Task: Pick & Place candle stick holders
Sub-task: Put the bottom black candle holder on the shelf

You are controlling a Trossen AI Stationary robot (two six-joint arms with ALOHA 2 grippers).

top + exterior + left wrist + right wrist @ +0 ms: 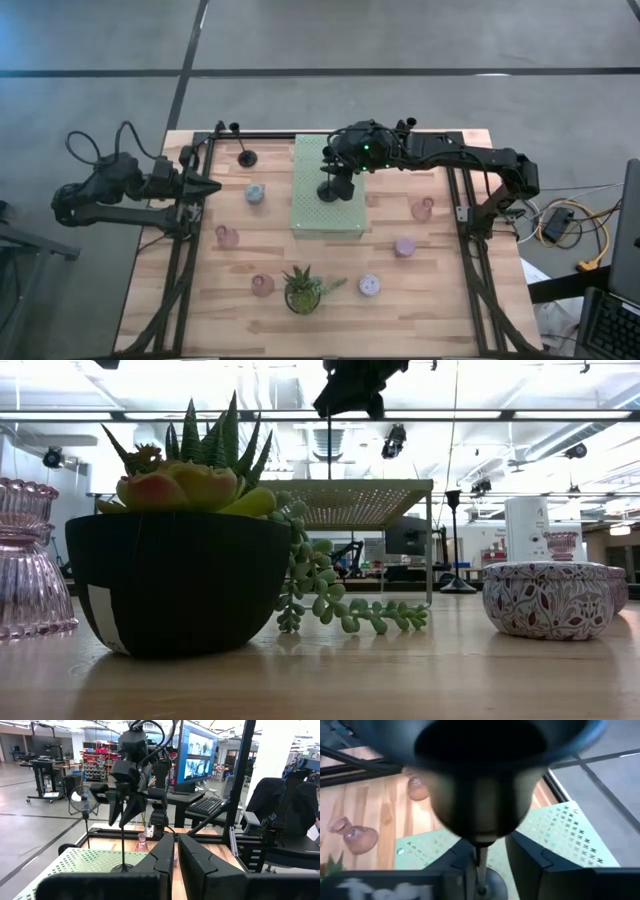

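A tall black candle stick holder (329,187) stood upright with its disc base on the pale green perforated stand (326,215) at the middle of the table's (200,300) far half. The right gripper (337,166) reached in from the side below its cup top, its dark fingers (530,855) flanking the slim stem (479,865); they stood slightly parted around it, and whether they touched it could not be told. In the right wrist view the holder's cup top (480,780) filled most of the frame.

A second black candle stick holder (246,155) stood on the bare wood near the far-left corner of the table. The squat cups were spread over the wood: a blue one (256,193) just left of the stand, a pink one (228,236) nearer the left edge, another pink one (263,285) toward the near edge, a patterned lilac one (370,286) beside it on the right, and another lilac one and a pink one (422,209) (404,246) toward the right edge.

A small green potted plant (303,288) sat at the middle of the near edge, between the pink cup and the lilac one.

The left gripper (205,187) waited at the table's left edge, its fingers (160,855) clenched together on nothing.
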